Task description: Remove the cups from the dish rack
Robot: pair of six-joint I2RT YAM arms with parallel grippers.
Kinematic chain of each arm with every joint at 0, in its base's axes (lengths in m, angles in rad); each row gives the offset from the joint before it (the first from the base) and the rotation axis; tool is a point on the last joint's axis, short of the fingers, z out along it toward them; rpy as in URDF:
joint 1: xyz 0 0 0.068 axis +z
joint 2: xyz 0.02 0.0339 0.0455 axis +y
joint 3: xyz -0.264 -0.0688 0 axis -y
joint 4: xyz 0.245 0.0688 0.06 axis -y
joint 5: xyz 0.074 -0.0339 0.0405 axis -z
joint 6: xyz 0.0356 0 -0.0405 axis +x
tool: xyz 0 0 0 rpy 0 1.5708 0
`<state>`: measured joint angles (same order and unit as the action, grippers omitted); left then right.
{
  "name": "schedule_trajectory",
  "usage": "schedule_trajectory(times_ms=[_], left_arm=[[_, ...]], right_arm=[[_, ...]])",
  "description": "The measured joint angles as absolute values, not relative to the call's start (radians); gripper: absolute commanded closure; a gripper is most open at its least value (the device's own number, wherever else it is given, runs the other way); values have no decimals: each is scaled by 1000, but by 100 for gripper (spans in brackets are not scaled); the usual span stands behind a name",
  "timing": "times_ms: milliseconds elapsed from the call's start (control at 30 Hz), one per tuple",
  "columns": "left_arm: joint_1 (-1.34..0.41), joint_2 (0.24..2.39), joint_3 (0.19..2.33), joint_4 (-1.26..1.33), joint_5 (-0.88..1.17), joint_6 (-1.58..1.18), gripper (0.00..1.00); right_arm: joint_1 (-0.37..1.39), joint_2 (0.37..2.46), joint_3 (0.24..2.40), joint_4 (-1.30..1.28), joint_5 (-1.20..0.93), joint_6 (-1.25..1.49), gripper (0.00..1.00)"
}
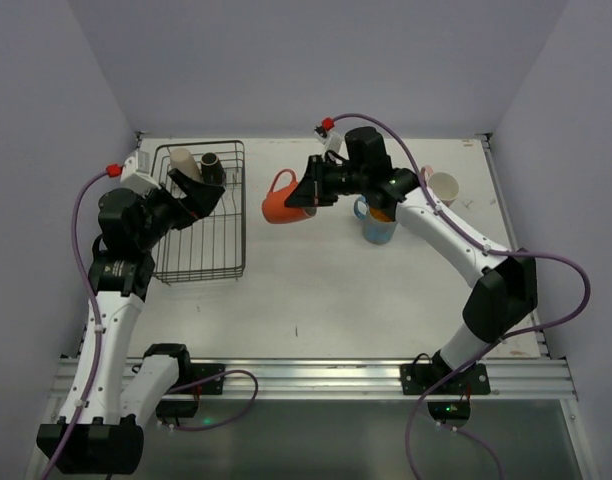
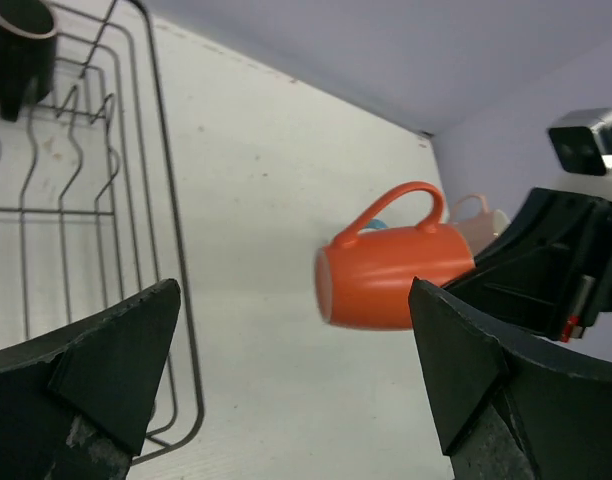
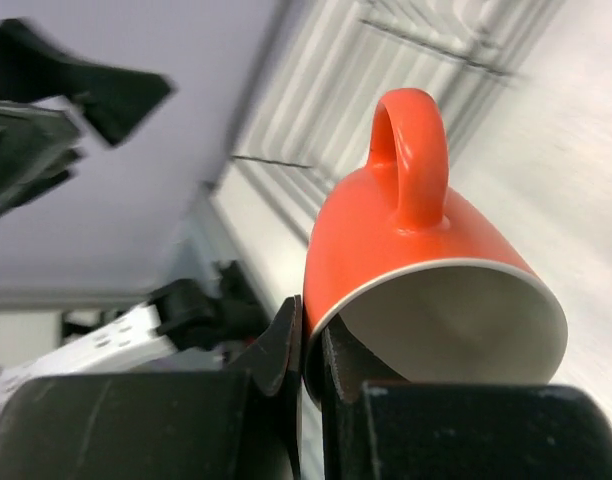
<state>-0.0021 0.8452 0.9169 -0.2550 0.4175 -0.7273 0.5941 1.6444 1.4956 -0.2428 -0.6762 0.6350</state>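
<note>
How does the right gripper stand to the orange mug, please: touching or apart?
Touching. The right wrist view shows the right gripper pinching the rim of the orange mug, one finger each side.

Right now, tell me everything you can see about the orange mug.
The orange mug looks like glossy ceramic, orange outside and pale inside, with one loop handle. It lies on its side, handle up, base toward the dish rack. The right gripper is shut on its rim, one finger inside and one outside. It seems lifted off the table, to the right of the rack. Nothing else touches it.
</note>
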Motion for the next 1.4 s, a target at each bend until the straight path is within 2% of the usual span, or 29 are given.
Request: schedule_trajectory(times_ms=[233, 467, 700, 967, 1400], left_arm=[[-2, 883, 919, -387, 289, -691, 0], [-2, 920, 938, -427, 216, -655, 1], [-2, 1133, 1105, -499, 120, -564, 2], [-2, 1267, 1166, -542, 32, -499, 2], [-2, 1320, 1211, -556, -13, -459, 2]], right_arm=[[589, 1663, 1590, -604, -324, 435, 100], [591, 1766, 1668, -765, -109, 353, 100], [619, 1860, 1685, -850, 8, 324, 100], [655, 1927, 1723, -905, 97, 292, 100], [655, 1989, 1730, -944, 163, 249, 100]])
